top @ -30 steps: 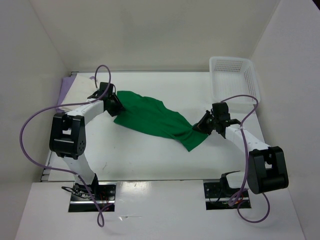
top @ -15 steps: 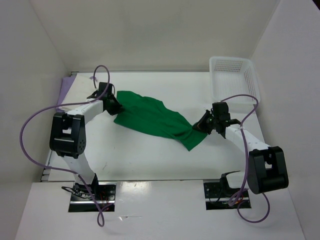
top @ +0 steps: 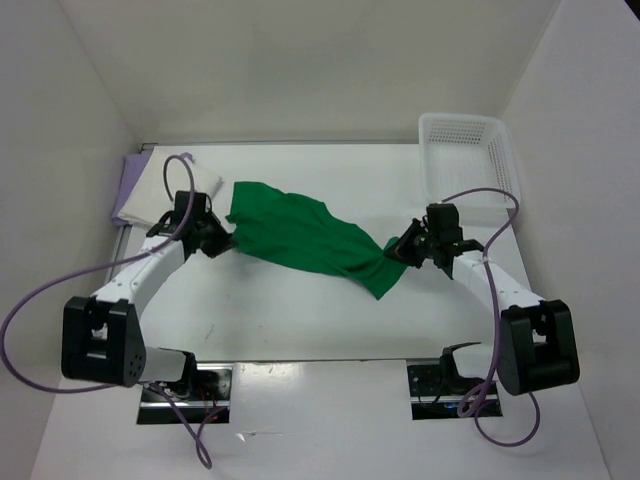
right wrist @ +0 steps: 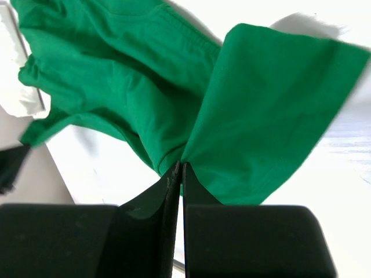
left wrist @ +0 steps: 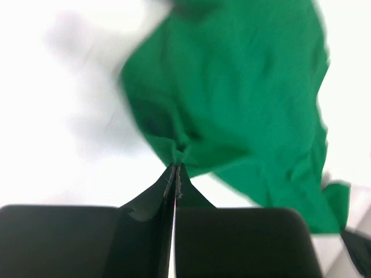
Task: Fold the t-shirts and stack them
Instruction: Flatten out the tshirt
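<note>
A bright green t-shirt hangs stretched in a band across the middle of the table, held at both ends. My left gripper is shut on a bunched bit of its left edge; the jaws meet tip to tip. At the other end my right gripper is shut on the shirt's right end, where a flap hangs past the closed tips. An off-white t-shirt lies on a lavender t-shirt at the far left corner.
A white mesh basket stands at the back right corner. White walls close in the table on three sides. Purple cables loop off both arms, the left one swinging out past the table's left edge.
The left gripper has shut on the green shirt's left edge and moved toward the near side. The left arm has swung down and left, which uncovers the off-white shirt. The right arm barely moved.
</note>
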{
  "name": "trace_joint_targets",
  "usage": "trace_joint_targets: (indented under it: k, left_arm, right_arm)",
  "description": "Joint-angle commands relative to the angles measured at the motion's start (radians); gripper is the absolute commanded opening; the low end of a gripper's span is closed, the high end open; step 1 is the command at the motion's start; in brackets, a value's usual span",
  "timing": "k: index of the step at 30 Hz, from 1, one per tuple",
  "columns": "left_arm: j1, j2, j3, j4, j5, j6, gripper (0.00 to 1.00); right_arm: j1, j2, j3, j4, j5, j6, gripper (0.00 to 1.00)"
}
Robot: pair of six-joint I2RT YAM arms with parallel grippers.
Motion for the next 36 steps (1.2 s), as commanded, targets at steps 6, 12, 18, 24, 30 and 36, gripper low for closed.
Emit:
trace_joint_targets:
  k: [6,12,18,24,30,36]
  left_arm:
    - [0.044,-0.303,-0.225,-0.21,0.157,-0.218,0.39]
    - [0.053,-0.329,-0.179,-0.244,0.091,-0.227,0.64]
    - [0.053,-0.283,-0.3,-0.102,0.114,-0.273,0.67]
    - [0.073,-0.085,-0.314,0.063,0.174,-0.321,0.39]
    - [0.073,-0.005,-0.288,0.112,0.134,-0.354,0.45]
    - [0.073,0.076,-0.288,0.141,0.087,-0.355,0.45]
  right_arm:
    - [0.005,-0.072,-0.039,-0.016,-0.044,0.011,0.09]
    - [0.005,-0.084,-0.049,-0.027,-0.035,0.001,0.1]
    - [0.005,-0.084,-0.04,-0.018,-0.044,-0.008,0.1]
    - [0.005,-0.084,-0.04,-0.018,-0.053,-0.008,0.1]
    - [0.005,-0.094,-0.04,-0.009,-0.053,-0.008,0.11]
    - [0.005,-0.103,-0.04,0.0,-0.053,-0.008,0.11]
